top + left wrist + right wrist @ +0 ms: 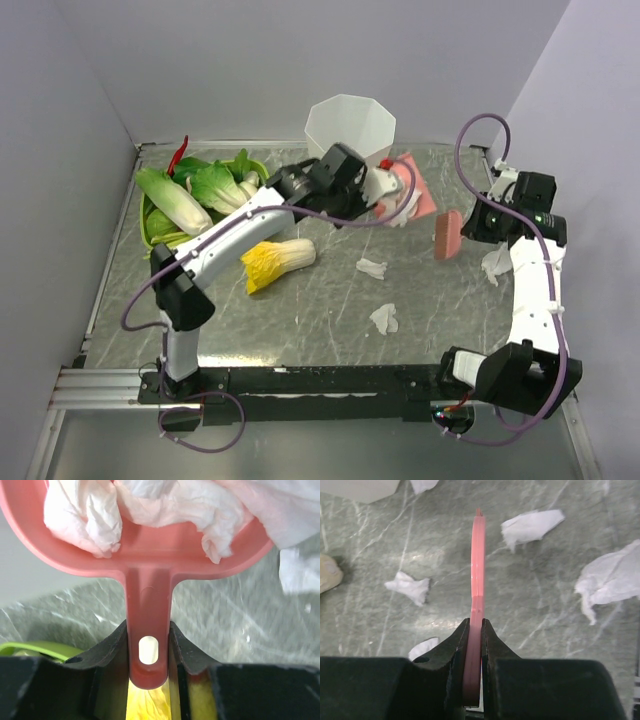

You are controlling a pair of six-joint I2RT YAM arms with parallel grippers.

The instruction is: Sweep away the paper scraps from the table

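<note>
My left gripper [378,188] [148,630] is shut on the handle of the pink dustpan [415,190] [150,555], held raised beside the white bin. Crumpled white paper wads [85,515] lie in the pan. My right gripper [472,226] [476,625] is shut on a flat pink sweeper [449,235] [478,565], held on edge above the table [300,320]. Paper scraps lie on the slab: one at the middle [371,267], one nearer [384,318], one by the right arm [495,264]. The right wrist view shows several scraps [530,525] [409,587] [610,580].
A tall white ribbed bin [350,125] stands at the back centre. A yellow-leaved cabbage [278,262] lies left of centre under the left arm. A green basket [150,228] with leafy cabbages [172,196] and a red chilli [180,152] stands at the back left.
</note>
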